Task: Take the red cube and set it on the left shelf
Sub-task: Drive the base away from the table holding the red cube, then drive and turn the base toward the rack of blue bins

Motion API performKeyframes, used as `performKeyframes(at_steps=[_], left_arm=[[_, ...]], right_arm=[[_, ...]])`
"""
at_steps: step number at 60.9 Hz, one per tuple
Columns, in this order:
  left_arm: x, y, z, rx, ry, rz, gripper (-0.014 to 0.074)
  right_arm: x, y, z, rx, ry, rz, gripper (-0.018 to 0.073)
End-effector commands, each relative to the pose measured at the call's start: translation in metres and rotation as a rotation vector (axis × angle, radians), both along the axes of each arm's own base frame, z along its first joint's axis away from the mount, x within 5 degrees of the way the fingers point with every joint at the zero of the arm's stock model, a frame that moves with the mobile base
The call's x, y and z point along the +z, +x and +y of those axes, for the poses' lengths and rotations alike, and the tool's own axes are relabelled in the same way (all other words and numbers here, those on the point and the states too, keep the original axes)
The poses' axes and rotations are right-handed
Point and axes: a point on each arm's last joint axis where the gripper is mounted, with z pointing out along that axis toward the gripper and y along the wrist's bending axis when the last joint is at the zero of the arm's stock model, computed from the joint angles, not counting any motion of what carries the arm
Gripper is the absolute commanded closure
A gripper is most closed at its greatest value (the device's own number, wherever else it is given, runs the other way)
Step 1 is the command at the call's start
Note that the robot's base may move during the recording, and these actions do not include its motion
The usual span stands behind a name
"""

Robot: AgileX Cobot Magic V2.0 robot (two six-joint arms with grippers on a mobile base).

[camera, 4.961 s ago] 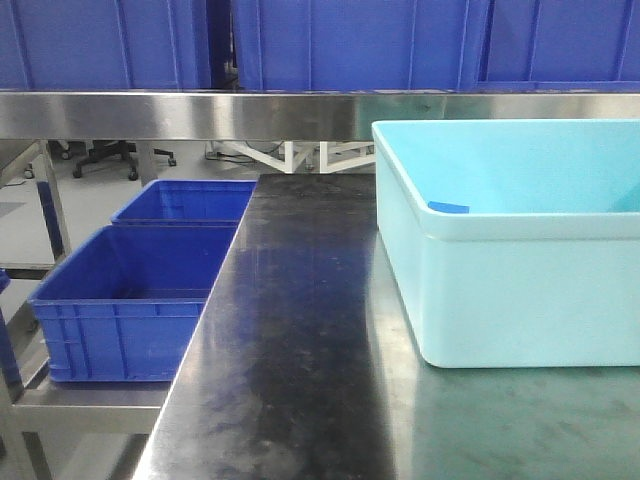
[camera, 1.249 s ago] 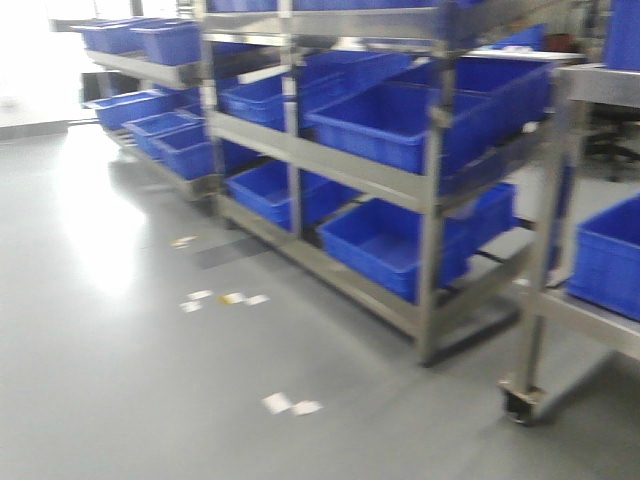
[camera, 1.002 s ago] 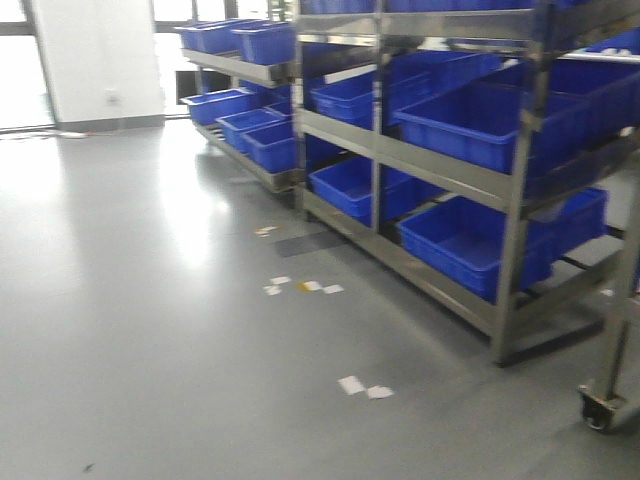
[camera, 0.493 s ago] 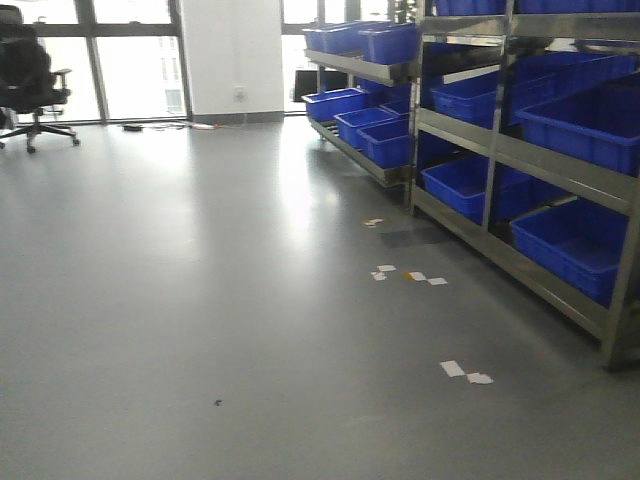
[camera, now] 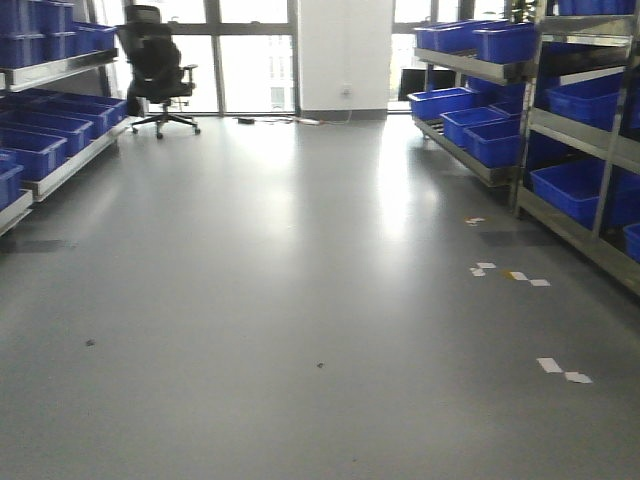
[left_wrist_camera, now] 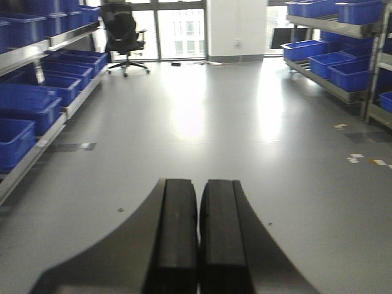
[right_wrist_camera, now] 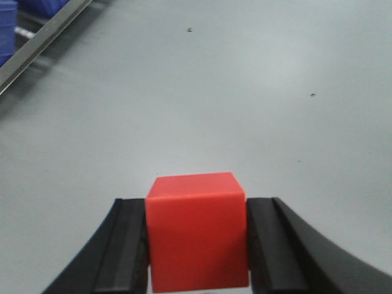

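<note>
Jaws of the right claw point(right_wrist_camera: 197, 245) clamp the red cube point(right_wrist_camera: 197, 226) over the grey floor point(right_wrist_camera: 184, 92), while the left claw point(left_wrist_camera: 198, 239) hangs pressed shut on nothing, and farther out blue bins point(camera: 30, 150) line the left shelf point(camera: 65, 168) near a black office chair point(camera: 158, 60).

We turn from the table and pale bin; the front view now takes in open floor point(camera: 300, 300), an office chair point(camera: 155, 60) and the left shelf point(camera: 60, 69).

Bright daylight from far windows point(camera: 255, 60), glare patches on glossy floor point(camera: 300, 230), mild blur, soft shadows
</note>
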Motion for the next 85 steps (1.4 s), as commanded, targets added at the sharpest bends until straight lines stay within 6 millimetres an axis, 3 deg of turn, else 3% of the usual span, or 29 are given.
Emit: performKeyframes(at_steps=[1, 85], left_arm=[[0.0004, -0.0001, -0.0001, -0.001, -0.005, -0.077, 0.0495], [0.0004, -0.0001, -0.0001, -0.001, -0.005, -0.077, 0.0495]], right_arm=[[0.0246, -0.0035, -0.0028, 0.000, 0.069, -0.117, 0.0504], [0.0243, -0.0036, -0.0029, 0.000, 0.067, -0.114, 0.0504]])
